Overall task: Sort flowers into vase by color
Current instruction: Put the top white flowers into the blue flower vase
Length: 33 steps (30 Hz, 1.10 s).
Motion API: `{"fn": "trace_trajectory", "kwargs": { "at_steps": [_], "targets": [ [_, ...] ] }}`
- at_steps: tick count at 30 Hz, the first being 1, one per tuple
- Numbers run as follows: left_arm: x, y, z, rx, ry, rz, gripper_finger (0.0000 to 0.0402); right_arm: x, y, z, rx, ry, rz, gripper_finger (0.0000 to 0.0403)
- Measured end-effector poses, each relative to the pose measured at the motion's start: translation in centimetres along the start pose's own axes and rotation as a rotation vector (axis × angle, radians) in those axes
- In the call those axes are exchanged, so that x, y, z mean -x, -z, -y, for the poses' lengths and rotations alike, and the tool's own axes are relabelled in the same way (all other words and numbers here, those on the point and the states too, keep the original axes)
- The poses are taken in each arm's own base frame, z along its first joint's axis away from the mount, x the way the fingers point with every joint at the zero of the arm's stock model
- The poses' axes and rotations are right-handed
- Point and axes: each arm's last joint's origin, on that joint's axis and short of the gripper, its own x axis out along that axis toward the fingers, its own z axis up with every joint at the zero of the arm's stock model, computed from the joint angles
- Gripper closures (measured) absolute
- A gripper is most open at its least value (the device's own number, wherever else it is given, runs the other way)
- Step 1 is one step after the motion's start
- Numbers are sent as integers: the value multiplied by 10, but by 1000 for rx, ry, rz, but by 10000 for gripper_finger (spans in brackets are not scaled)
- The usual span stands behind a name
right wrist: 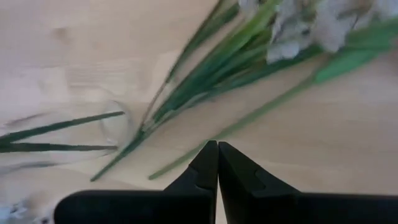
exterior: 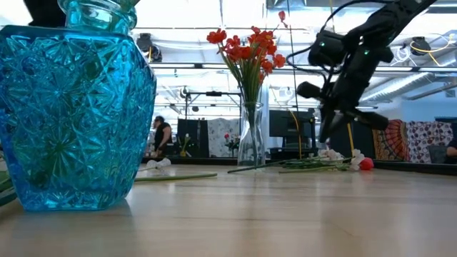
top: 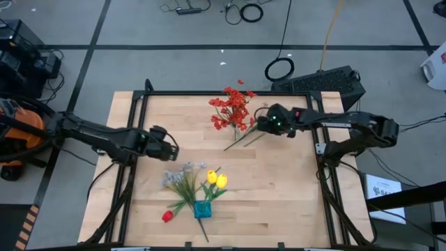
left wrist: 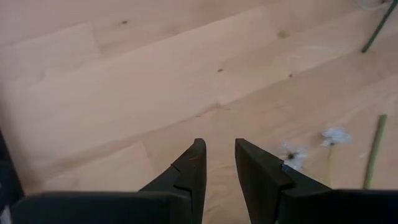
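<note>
A clear glass vase (exterior: 251,139) at the table's far middle holds red sprays (top: 233,108). A blue cut-glass vase (top: 202,209) stands near the near edge. Stems of yellow tulips (top: 217,180) and pale sprays (top: 182,174) converge on it, and a red bud (top: 167,216) sits to its left. More pale sprays (right wrist: 311,25) and a red bud (exterior: 366,163) lie flat on the table right of the clear vase. My right gripper (right wrist: 217,146) hovers shut above their stems (top: 240,139). My left gripper (left wrist: 219,146) is open over bare wood at the table's left.
In the left wrist view, small pale blossoms (left wrist: 292,155) and thin green stems (left wrist: 373,149) lie to the right of my left gripper. A black frame (top: 209,93) rims the table. Bare wood (top: 279,188) fills the right near quarter. A person (exterior: 163,135) stands far behind the table.
</note>
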Motion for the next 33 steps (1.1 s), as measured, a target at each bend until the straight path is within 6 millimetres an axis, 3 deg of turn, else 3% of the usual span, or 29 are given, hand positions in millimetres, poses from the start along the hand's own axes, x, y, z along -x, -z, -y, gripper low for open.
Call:
{"fn": "trace_trajectory", "kwargs": {
  "at_steps": [5, 11, 25, 33],
  "targets": [
    [-1, 1, -18, -17, 36, -3, 311, -16, 8, 1, -49, 78, 9, 399],
    [1, -2, -19, -102, 82, 10, 311, -29, 19, -1, -109, 96, -48, 388],
    [1, -5, -16, -188, 124, -9, 311, -34, 21, -16, -236, -37, 49, 260],
    [1, -5, -16, -187, 124, -10, 311, -39, 13, -18, -398, -66, 157, 227]
  ]
}}
